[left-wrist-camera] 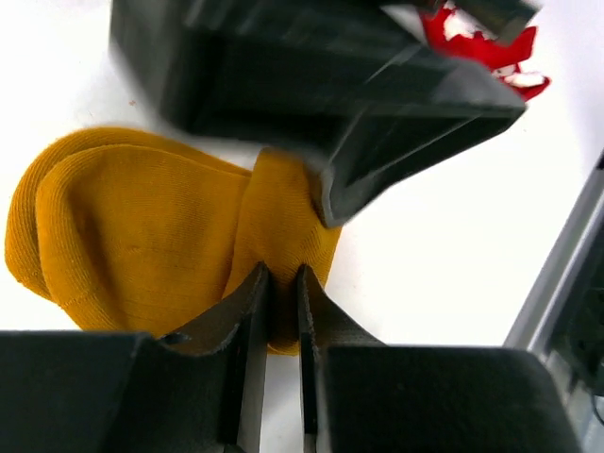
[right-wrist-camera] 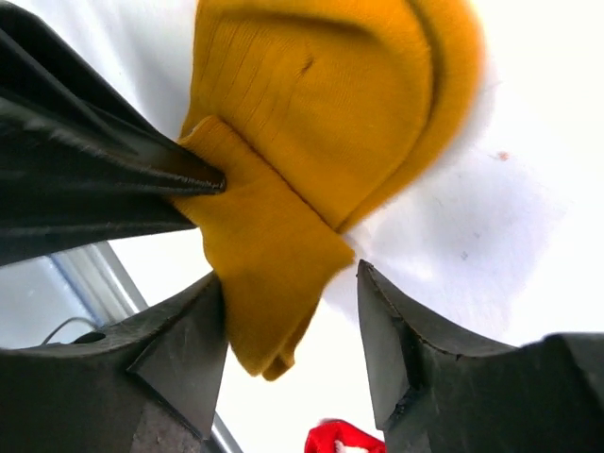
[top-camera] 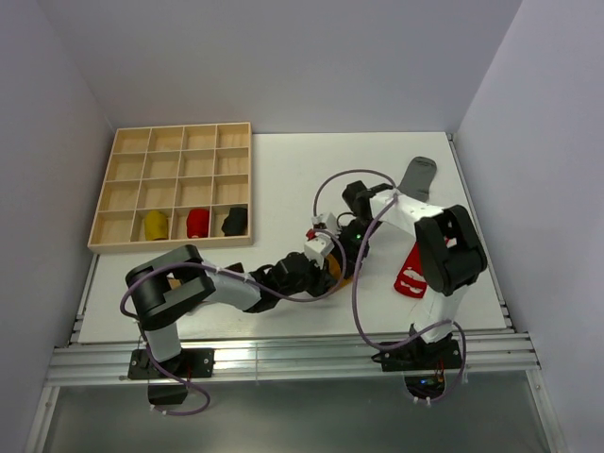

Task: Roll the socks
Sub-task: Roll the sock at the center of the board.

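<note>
A mustard-orange sock [left-wrist-camera: 132, 226] lies flat on the white table, partly folded. My left gripper [left-wrist-camera: 281, 283] is shut on its folded end and pinches the cloth between both fingers. My right gripper [right-wrist-camera: 288, 278] is open, its fingers either side of that same fold, the cloth against its left finger. In the top view both grippers meet over the sock [top-camera: 337, 269] at the table's middle front. A red sock with white marks [top-camera: 411, 269] lies flat to the right. A grey sock [top-camera: 419, 175] lies at the back right.
A wooden compartment tray [top-camera: 123, 189] stands at the back left, with a yellow bundle [top-camera: 155, 225], a red bundle [top-camera: 197, 223] and a dark bundle [top-camera: 234, 221] in its front row. The table's front rail runs close below the grippers.
</note>
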Controlling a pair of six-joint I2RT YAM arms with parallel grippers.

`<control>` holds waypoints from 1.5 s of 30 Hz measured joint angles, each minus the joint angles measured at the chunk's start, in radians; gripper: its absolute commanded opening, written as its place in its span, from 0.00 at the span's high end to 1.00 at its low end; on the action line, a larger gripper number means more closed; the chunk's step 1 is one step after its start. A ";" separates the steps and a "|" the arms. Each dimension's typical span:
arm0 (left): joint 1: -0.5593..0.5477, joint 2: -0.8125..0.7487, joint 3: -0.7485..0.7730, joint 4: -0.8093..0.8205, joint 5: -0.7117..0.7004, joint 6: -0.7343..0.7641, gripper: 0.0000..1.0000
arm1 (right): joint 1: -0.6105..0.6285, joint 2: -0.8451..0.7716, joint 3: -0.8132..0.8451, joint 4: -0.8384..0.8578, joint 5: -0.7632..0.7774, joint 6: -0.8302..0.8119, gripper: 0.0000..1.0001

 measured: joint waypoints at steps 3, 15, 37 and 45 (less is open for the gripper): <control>0.001 -0.003 -0.024 0.031 0.010 -0.035 1.00 | -0.014 -0.083 -0.041 0.063 -0.011 0.015 0.36; 0.098 0.011 -0.098 0.140 0.206 -0.215 1.00 | -0.186 -0.494 -0.310 0.365 -0.053 -0.032 0.33; 0.312 0.141 -0.005 0.089 0.632 -0.408 1.00 | 0.051 -0.922 -0.737 0.569 -0.038 -0.253 0.23; 0.318 0.152 0.011 0.072 0.648 -0.416 1.00 | 0.165 -0.899 -0.780 0.711 0.049 -0.244 0.22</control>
